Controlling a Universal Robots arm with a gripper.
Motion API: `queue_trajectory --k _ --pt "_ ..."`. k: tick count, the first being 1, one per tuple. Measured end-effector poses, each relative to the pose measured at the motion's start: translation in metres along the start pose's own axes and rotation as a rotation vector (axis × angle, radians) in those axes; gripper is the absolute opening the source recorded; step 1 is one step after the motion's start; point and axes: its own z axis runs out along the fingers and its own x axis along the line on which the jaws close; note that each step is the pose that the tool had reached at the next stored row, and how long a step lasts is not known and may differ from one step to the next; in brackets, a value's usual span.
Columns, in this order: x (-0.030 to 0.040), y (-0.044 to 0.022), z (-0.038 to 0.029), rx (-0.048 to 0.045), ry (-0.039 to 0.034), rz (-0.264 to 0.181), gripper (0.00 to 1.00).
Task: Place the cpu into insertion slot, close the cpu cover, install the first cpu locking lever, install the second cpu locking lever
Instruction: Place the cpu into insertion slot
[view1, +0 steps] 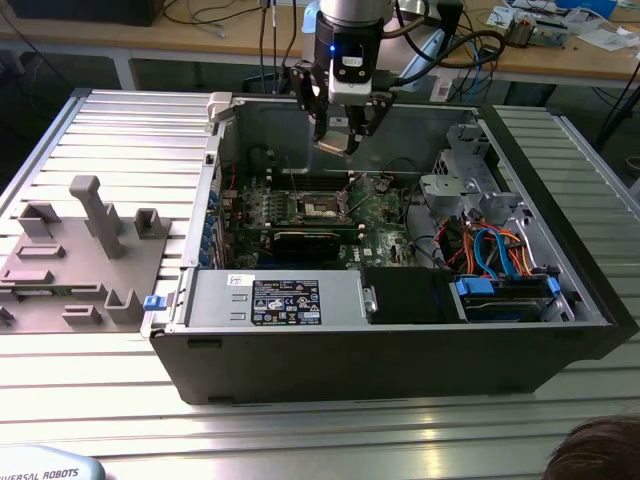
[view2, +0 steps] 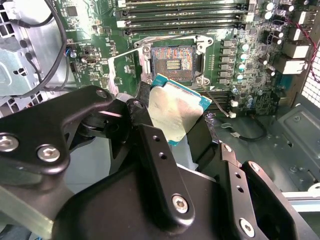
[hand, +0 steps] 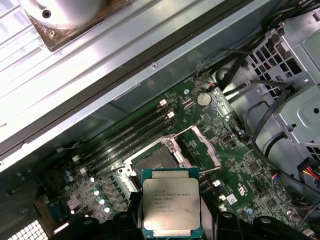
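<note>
Gripper (view1: 343, 135) hangs over the open computer case (view1: 400, 350), above the green board (view1: 385, 215) near the case's far wall. Its fingers are clamped on opposite edges of the cpu (view2: 177, 107), which is held in the air with its grey metal top facing the wrist cameras and tilted in the second wrist view. The cpu is not seated. The socket (view2: 172, 62) lies bare below it, contact field exposed. In the first wrist view the cpu sits just short of the socket, partly overlapping its near edge. The cover (hand: 206, 146) is swung up and open on one side of the socket. The case rests on a ribbed metal table (view1: 300, 430). A grey parts tray (view1: 80, 260) lies at the exterior view's left.
</note>
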Motion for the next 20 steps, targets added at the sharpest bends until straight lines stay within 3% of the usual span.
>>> queue_trajectory --k 20 --pt "0.0 0.0 0.0002 0.0009 -0.0028 0.04 0.55"
